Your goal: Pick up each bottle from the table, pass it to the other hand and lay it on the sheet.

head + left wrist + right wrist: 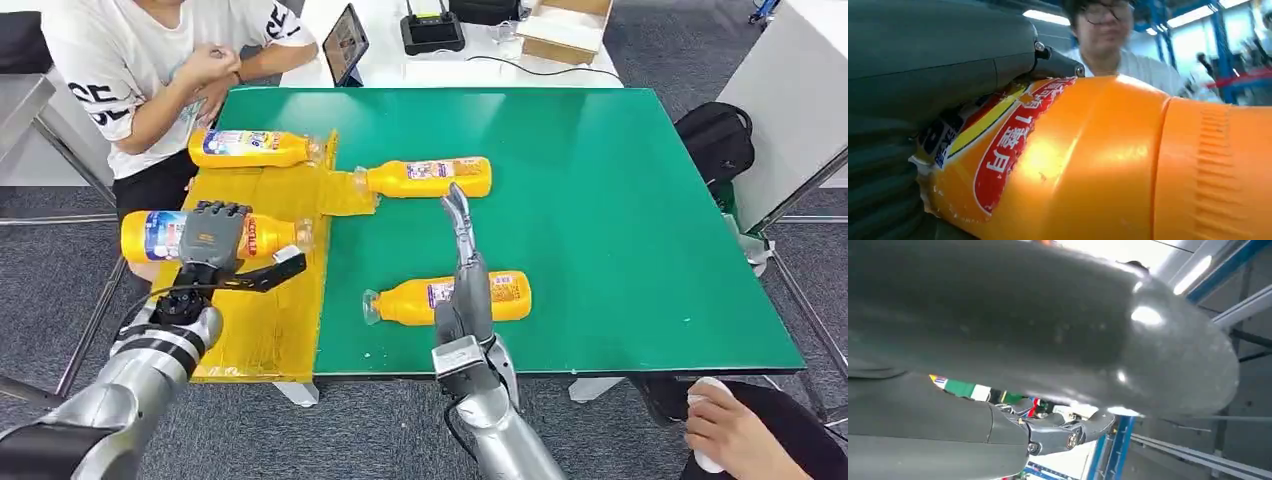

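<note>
An orange bottle (1108, 165) is seen very close, pressed against the left hand (938, 75), whose grey cover and thumb are wrapped over its red, yellow and blue label (998, 145). A ribbed band is visible along the bottle's body. Behind it, a person (1128, 55) in a white shirt is seen, blurred.

Both arms (120, 385) were silver metal with ringed joints. The left hand (212, 240) was dark grey, with a black cable looping at its wrist. The right hand (462, 262) had slim grey fingers and a boxy silver wrist.
</note>
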`<state>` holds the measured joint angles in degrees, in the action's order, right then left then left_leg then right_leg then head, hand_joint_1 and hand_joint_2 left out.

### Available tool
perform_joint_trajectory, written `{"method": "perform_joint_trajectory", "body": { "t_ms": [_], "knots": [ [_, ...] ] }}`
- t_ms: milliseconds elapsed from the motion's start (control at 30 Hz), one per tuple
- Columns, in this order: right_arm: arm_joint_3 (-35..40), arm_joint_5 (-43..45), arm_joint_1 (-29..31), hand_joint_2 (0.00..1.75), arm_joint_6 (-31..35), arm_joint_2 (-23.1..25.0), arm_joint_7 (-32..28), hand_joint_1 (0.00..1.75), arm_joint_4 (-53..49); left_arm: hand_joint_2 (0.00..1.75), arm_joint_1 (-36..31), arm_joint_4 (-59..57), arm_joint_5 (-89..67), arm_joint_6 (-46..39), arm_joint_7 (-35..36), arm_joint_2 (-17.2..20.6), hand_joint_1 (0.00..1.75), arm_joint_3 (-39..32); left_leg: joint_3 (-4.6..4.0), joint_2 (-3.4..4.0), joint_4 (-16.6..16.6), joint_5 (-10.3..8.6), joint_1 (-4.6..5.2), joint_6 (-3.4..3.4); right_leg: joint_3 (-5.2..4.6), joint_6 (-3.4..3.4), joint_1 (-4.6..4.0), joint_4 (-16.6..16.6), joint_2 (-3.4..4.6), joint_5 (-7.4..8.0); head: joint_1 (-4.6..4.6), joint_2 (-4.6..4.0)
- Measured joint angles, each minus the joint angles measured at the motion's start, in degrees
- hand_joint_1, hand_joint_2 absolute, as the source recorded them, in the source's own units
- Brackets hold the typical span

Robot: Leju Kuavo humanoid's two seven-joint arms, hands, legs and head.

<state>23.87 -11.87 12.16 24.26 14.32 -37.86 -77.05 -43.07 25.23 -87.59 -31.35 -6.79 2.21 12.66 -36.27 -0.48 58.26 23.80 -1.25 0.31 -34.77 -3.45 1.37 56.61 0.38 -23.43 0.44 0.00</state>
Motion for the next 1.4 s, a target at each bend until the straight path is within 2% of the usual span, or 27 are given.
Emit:
{"method": "perform_joint_trajectory", "body": {
  "t_ms": [133,367,800,833,867,933,1400],
  "knots": [
    [0.0,0.5,-0.1,0.0,-0.1,0.0,0.2,0.0,-0.5,1.75,-1.2,-2.5,3.3,6.9,-1.7,0.6,1.75,0.0,-0.03,0.0,0.0,0.0,0.01,0.0,0.0,0.0,0.0,0.0,0.0,0.0,0.0,0.0],
    [0.0,0.9,-0.1,0.0,-0.5,0.0,0.5,0.0,-0.8,1.75,-1.7,-4.4,7.6,12.1,-3.1,1.3,1.75,-2.0,-0.03,0.0,0.0,0.0,-0.01,0.0,-0.02,0.0,-0.01,0.0,0.0,0.0,0.0,0.0],
    [0.0,1.0,-0.1,0.0,-1.1,0.0,1.3,0.0,-0.8,1.75,-1.5,-5.6,10.4,14.5,-4.1,1.4,1.75,-5.5,-0.04,-0.01,0.0,0.0,-0.01,0.0,-0.02,0.0,-0.01,0.0,0.0,0.0,0.0,0.0],
    [0.0,1.0,-0.1,0.0,-1.1,0.0,1.3,0.0,-0.8,1.75,-1.5,-5.7,10.4,14.5,-4.1,1.4,0.3,-5.6,-0.04,-0.01,0.0,0.0,-0.01,0.0,-0.02,0.0,-0.01,0.0,0.0,0.0,0.0,0.0],
    [0.0,1.0,-0.1,0.0,-1.1,0.0,1.3,0.0,-0.8,1.75,-1.4,-5.8,10.4,14.5,-4.1,1.4,0.07,-5.8,-0.04,0.0,0.0,0.0,-0.01,0.0,-0.02,0.0,-0.01,0.0,0.0,0.0,-0.02,0.0],
    [0.0,1.0,-0.1,0.0,-1.1,0.0,1.5,0.0,-0.8,1.75,-1.4,-5.9,10.9,15.4,-4.2,1.4,0.0,-6.0,-0.04,0.0,0.0,0.0,-0.01,0.0,-0.02,0.0,-0.01,0.0,0.0,0.0,0.0,0.0],
    [-0.1,1.3,-0.1,0.0,-2.3,0.0,2.7,0.0,0.0,1.75,-1.2,-5.9,15.9,18.7,-7.7,1.3,0.0,-9.8,-0.03,-0.01,0.0,0.0,-0.01,0.0,-0.01,0.0,-0.01,0.0,0.0,0.0,-0.02,0.0]
  ]
}}
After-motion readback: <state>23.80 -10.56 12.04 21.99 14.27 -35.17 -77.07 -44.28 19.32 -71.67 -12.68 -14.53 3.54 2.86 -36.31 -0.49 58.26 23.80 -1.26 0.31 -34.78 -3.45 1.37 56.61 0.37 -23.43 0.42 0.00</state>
